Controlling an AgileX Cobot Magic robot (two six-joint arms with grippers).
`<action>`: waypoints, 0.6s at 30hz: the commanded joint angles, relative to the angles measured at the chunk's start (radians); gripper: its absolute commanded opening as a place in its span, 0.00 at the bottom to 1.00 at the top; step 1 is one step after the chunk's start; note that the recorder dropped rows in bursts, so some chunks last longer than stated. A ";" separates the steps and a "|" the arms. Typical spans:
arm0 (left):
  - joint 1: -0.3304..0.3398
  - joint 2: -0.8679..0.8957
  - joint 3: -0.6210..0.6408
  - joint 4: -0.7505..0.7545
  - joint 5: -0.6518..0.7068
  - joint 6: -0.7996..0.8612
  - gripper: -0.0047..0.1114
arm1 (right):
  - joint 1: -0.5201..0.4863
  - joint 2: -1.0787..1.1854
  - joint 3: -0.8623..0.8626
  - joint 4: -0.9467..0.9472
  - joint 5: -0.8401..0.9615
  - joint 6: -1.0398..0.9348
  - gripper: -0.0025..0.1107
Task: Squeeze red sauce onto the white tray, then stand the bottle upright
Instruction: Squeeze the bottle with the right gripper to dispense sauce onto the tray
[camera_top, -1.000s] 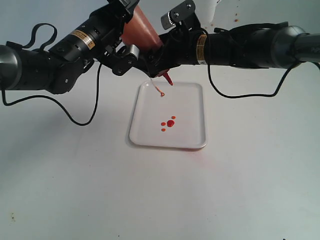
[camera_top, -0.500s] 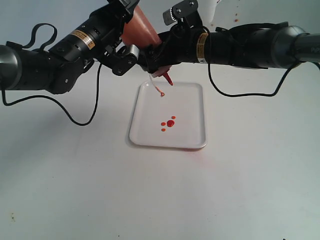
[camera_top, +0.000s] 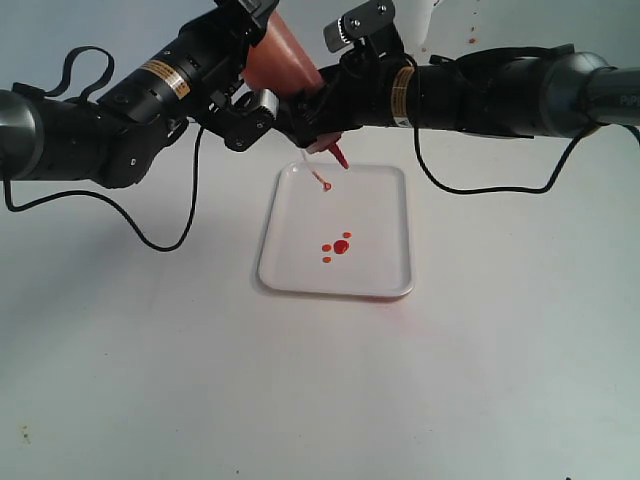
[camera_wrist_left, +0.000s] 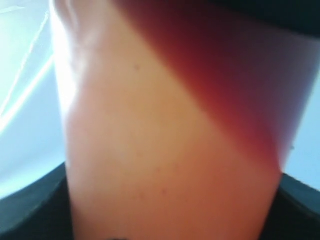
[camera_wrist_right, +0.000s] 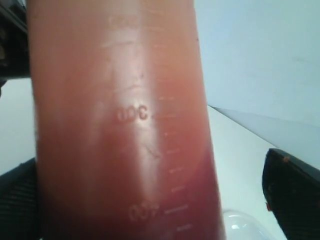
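Well, the bottle (camera_top: 285, 60) is up in the air, tipped over with its nozzle (camera_top: 338, 155) pointing down, and its body lies between both sets of jaws. The left gripper (camera_top: 262, 68) is clenched across the upper body and bears the weight; in its wrist view the wall fills the frame, with dark jaw at either side. The right gripper (camera_top: 313, 112) sits nearer the nozzle with its jaws spread wide around the body, not pressing. In the right wrist view one finger (camera_wrist_right: 295, 192) stands clearly apart from the wall.

I'd judge the bottle a soft thing: thin, translucent plastic that gives under a pinch, glossy and likely a bit slick. It is fairly full, so it should have some heft. The middle of the cylinder, taken squarely across, looks the safest hold. The nozzle is smeared, and a small cap (camera_top: 324, 185) dangles on its tether just under the right jaws. Too firm a grip while righting it could push out more sauce.

Below the right jaws lies the white tray (camera_top: 385, 200), with the nozzle over the middle of its far edge. A few drops of red sauce (camera_top: 341, 246) sit near the middle. The tray rests on a pale table (camera_top: 200, 350).
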 joint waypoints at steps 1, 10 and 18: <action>-0.003 -0.018 -0.013 -0.018 -0.056 -0.021 0.04 | -0.004 0.002 -0.007 0.006 0.037 0.010 0.71; -0.003 -0.018 -0.013 -0.018 -0.053 -0.021 0.04 | -0.004 0.002 -0.007 0.004 0.037 0.013 0.03; -0.003 -0.018 -0.013 -0.018 -0.049 -0.021 0.04 | -0.004 0.002 -0.007 0.009 0.037 0.013 0.06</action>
